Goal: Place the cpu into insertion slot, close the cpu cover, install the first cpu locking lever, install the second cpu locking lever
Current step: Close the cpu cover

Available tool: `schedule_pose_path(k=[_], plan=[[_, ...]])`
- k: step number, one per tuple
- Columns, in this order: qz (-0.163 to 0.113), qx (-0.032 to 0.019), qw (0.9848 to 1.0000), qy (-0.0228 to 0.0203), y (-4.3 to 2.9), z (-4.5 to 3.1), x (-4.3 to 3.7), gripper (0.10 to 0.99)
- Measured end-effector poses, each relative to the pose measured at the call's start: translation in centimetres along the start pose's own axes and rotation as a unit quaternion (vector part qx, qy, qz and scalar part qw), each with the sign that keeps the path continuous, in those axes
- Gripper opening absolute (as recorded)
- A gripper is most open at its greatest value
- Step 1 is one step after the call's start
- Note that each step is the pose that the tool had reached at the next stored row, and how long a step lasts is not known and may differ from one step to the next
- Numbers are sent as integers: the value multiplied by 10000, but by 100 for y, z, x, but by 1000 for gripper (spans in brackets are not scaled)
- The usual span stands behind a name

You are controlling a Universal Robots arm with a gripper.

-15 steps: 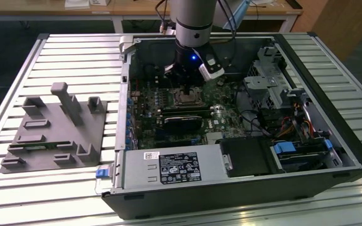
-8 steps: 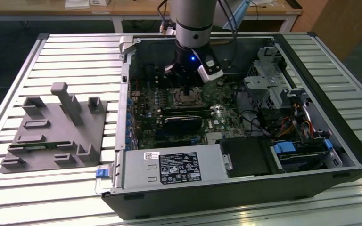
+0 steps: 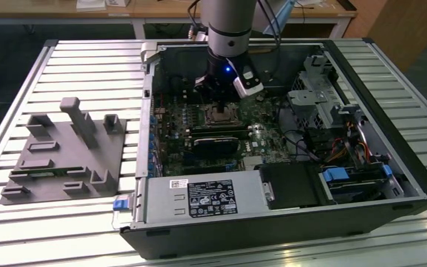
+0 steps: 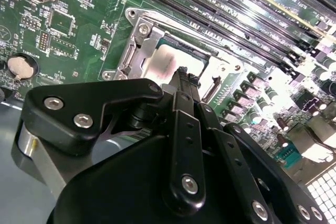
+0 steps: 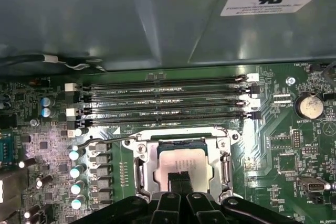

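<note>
Silvery-beige cpu (image 5: 179, 162) sits in the insertion slot (image 5: 140, 170). I see my jaws clenched together on nothing, tips just over the cpu. Beyond the slot, a white printed label (image 5: 270, 2) sits on the case wall (image 5: 131, 24).

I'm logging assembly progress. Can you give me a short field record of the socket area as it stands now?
cpu: seated in the insertion slot, metal top up
cpu cover: lying over the slot, cpu showing through its window
hand: shut, tips right over the cpu's edge in the first wrist view
nearby: four long memory slots, coin battery
</note>
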State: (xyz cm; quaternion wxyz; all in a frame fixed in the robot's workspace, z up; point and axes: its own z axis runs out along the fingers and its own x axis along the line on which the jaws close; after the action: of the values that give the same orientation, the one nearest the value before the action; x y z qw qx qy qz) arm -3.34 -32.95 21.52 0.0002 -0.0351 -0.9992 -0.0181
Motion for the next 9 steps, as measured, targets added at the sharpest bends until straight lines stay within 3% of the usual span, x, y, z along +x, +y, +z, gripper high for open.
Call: schedule_pose_path(k=[9], plan=[[1, 0, 10000, 0, 4, -81, -8, 106]])
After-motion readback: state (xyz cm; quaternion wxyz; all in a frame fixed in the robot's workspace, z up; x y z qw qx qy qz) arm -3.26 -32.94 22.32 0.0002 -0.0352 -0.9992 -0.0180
